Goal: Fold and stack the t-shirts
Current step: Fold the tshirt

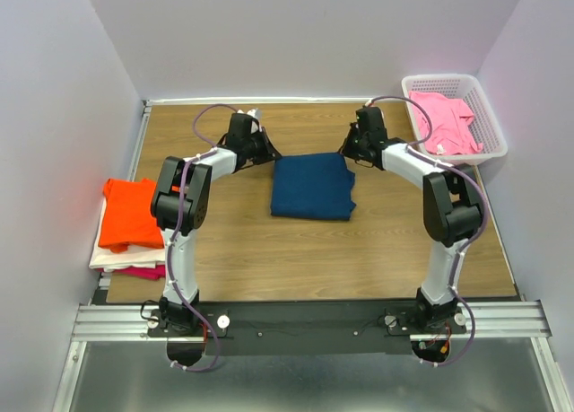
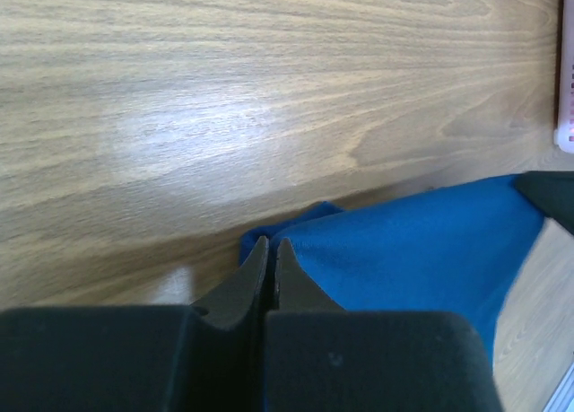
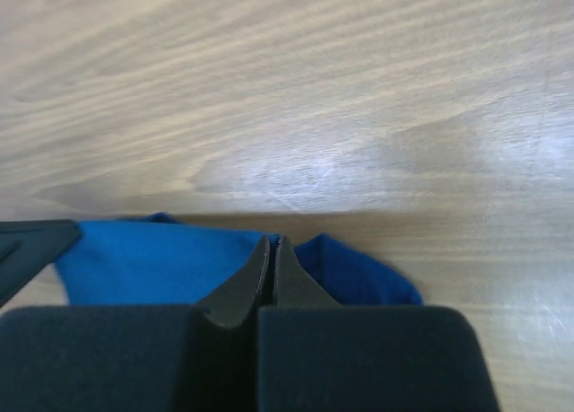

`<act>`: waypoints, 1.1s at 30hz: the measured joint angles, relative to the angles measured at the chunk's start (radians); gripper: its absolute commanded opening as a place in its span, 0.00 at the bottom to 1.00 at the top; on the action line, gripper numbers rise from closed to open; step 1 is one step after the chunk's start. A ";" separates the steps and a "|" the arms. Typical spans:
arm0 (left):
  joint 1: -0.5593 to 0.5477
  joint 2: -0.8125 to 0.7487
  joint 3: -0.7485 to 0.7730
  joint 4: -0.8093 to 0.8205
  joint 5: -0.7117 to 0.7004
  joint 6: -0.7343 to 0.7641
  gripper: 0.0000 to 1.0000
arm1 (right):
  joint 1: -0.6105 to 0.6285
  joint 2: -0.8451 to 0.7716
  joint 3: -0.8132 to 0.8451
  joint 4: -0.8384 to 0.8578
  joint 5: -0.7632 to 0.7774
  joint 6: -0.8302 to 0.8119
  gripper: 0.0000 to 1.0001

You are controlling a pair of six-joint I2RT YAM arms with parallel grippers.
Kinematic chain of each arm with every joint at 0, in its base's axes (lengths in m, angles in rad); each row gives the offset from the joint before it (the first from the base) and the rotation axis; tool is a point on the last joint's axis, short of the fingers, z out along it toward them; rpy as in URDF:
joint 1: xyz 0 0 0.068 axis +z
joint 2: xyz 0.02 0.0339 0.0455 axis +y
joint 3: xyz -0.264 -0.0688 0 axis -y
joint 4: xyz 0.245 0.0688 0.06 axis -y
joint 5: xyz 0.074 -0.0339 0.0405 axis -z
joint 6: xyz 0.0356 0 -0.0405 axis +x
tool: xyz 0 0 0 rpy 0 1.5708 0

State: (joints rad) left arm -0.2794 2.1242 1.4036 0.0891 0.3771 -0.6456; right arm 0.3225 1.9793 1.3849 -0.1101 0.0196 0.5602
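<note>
A folded navy t-shirt is held with its far edge raised off the middle of the wooden table. My left gripper sits at its far left corner and my right gripper at its far right corner. In the left wrist view the left gripper is shut, with blue cloth on both sides of its tips. The right gripper is likewise shut on the shirt's edge. An orange t-shirt tops a pile at the left edge, over a white one and a magenta one.
A white lattice basket stands at the back right corner with a pink t-shirt in it. Bare wood lies between the navy shirt and the arm bases. Grey walls close in on three sides.
</note>
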 measured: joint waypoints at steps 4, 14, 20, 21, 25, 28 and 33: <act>-0.011 -0.023 0.000 0.000 -0.006 -0.006 0.00 | 0.005 -0.084 -0.029 0.004 0.013 0.002 0.00; -0.074 -0.039 0.072 -0.026 -0.049 -0.005 0.00 | 0.005 -0.175 -0.160 0.004 0.082 0.018 0.00; -0.114 -0.027 0.166 -0.046 -0.078 0.014 0.00 | 0.003 -0.179 -0.211 0.003 0.161 0.024 0.00; -0.117 -0.021 0.176 -0.048 -0.079 0.016 0.00 | 0.003 -0.179 -0.214 0.003 0.169 0.024 0.01; -0.120 0.028 0.207 -0.053 -0.090 0.029 0.00 | -0.010 -0.179 -0.224 0.003 0.193 0.027 0.00; -0.119 0.091 0.229 -0.069 -0.097 0.035 0.21 | -0.029 -0.172 -0.224 0.005 0.200 0.034 0.00; -0.119 0.175 0.257 -0.095 -0.100 0.044 0.66 | -0.055 -0.122 -0.224 0.008 0.201 0.036 0.01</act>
State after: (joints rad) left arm -0.3985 2.2990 1.6608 -0.0059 0.2771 -0.6014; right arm 0.2680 1.8568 1.1610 -0.1020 0.2207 0.5964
